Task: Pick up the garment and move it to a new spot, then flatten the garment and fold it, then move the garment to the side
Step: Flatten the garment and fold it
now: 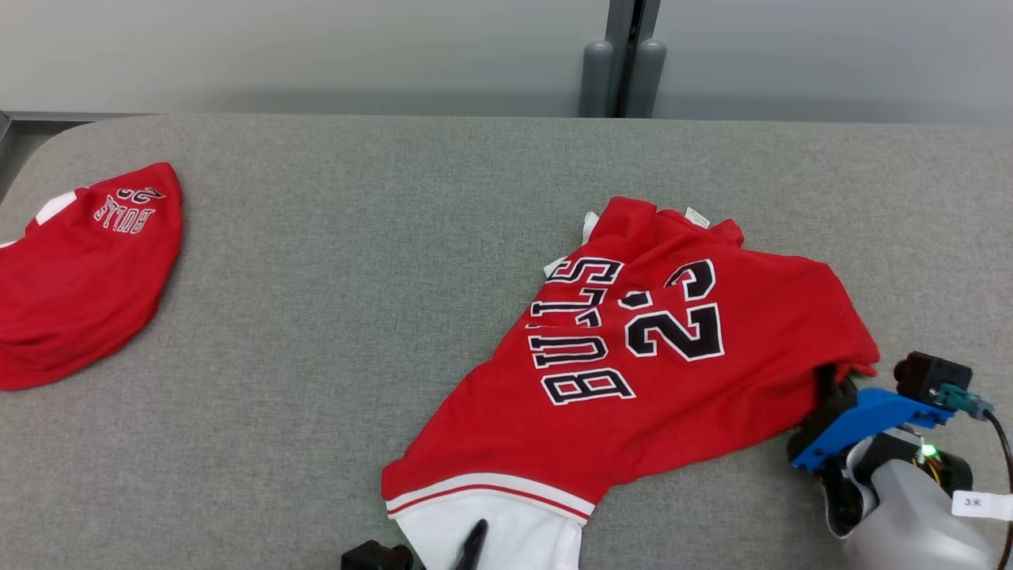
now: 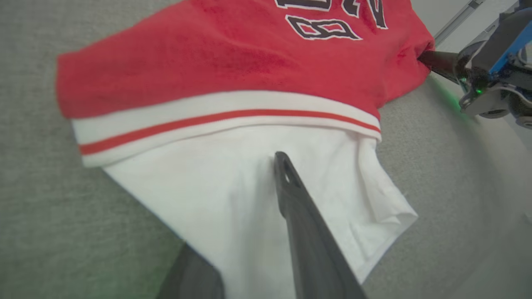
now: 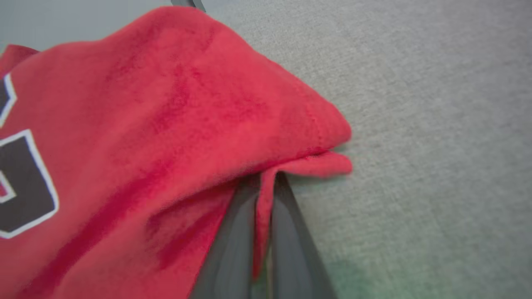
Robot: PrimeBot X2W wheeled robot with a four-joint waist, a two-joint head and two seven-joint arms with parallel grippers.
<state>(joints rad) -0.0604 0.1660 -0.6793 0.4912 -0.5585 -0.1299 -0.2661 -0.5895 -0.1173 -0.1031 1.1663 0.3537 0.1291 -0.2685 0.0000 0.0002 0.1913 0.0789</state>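
Early yet: garment crumpled on the counter. My right jaws clamp its red corner; my left jaws straddle the white part, grip I cannot tell. Lifting, flattening, folding remain.

I see the garment lying on the table, toward its near right corner; the other jersey lies well apart, at the left edge.

Garment of soft matt cloth; tabletop covered in rough grey fabric.
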